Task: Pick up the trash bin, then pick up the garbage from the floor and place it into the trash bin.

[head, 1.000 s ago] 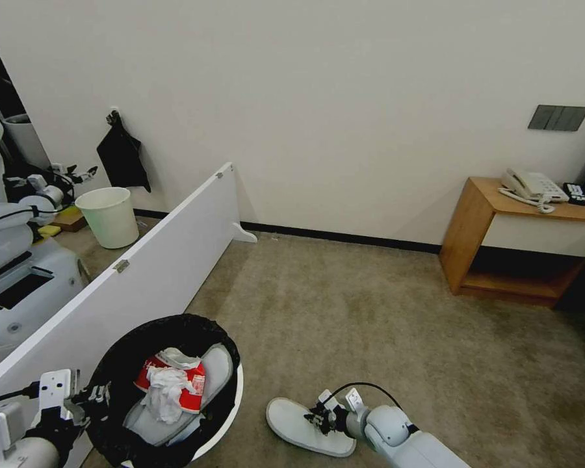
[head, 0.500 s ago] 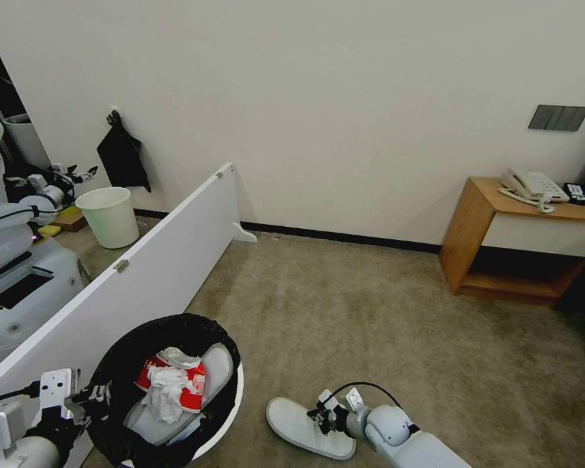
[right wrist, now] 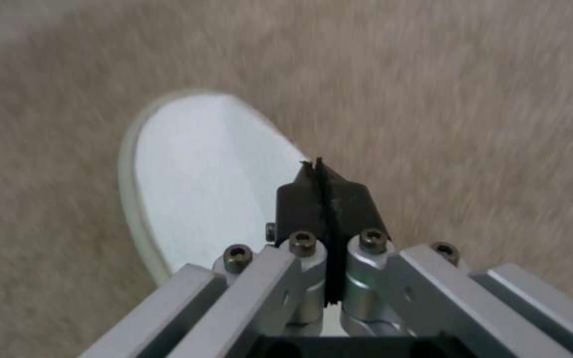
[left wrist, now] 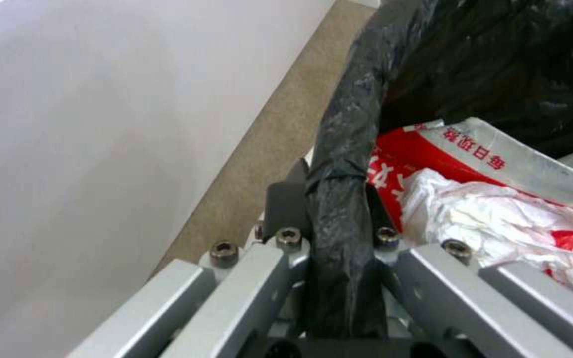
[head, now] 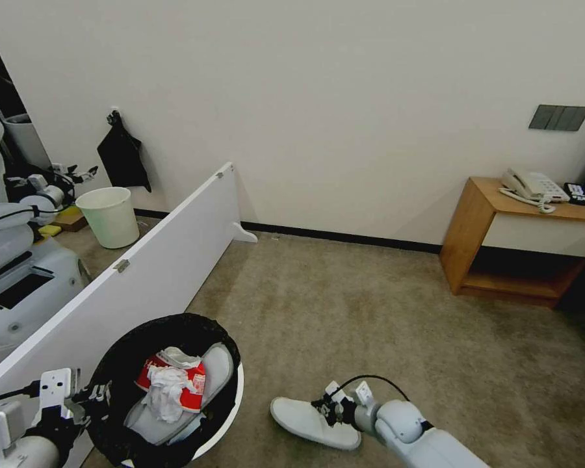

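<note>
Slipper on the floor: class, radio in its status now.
Left gripper clamps trash bin rim. Right gripper shut over floor slipper; hold unclear. Path to bin open.

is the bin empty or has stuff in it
Not empty: the bin holds a slipper, a red-white packet and tissue.

The slipper (right wrist: 194, 169) and carpet (right wrist: 465, 99) were blurred in the right wrist view; the gripper's frame hid the slipper's near end. The left arm (head: 13, 442) was cut off at the lower left corner
</note>
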Tool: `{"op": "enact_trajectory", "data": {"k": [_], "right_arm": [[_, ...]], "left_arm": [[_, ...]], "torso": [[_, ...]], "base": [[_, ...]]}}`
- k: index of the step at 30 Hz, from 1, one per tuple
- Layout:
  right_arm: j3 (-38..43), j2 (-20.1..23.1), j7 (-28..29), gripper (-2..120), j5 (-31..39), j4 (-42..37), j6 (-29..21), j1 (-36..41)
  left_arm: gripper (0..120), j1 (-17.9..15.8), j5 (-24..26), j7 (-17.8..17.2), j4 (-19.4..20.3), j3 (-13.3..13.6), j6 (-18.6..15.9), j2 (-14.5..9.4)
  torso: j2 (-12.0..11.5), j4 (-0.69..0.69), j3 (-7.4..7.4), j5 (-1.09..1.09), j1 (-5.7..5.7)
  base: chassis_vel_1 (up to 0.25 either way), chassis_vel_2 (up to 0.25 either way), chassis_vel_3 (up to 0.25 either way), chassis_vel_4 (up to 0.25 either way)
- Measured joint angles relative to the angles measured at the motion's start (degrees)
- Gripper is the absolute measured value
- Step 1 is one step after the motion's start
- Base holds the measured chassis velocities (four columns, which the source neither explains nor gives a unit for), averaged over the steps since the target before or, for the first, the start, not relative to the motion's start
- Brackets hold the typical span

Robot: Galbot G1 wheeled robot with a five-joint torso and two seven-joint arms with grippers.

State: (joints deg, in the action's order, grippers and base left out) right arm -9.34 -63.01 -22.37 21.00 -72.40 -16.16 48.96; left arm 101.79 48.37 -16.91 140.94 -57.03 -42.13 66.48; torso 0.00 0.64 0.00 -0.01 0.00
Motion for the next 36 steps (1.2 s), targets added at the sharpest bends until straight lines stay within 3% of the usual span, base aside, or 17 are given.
{"op": "enact_trajectory", "data": {"k": [8, 36], "right_arm": [[0.42, 3.53, 1.03, 0, 2.25, -7.92, -0.38, 1.19], [1.8, 7.51, 2.67, 0, 7.23, -19.33, -2.07, 1.5]], "left_arm": [[3, -0.25, -0.02, -0.02, -0.39, 0.33, 0.0, -0.23], [3, 0.01, -1.23, -0.06, -2.75, 3.18, 0.0, -1.09]], "torso": [[0.0, -0.01, 0.0, 0.0, 0.0], [0.0, -0.02, 0.0, 0.0, 0.0]], "base": [[0.0, 0.0, 0.0, 0.0], [0.0, 0.0, 0.0, 0.0]]}}
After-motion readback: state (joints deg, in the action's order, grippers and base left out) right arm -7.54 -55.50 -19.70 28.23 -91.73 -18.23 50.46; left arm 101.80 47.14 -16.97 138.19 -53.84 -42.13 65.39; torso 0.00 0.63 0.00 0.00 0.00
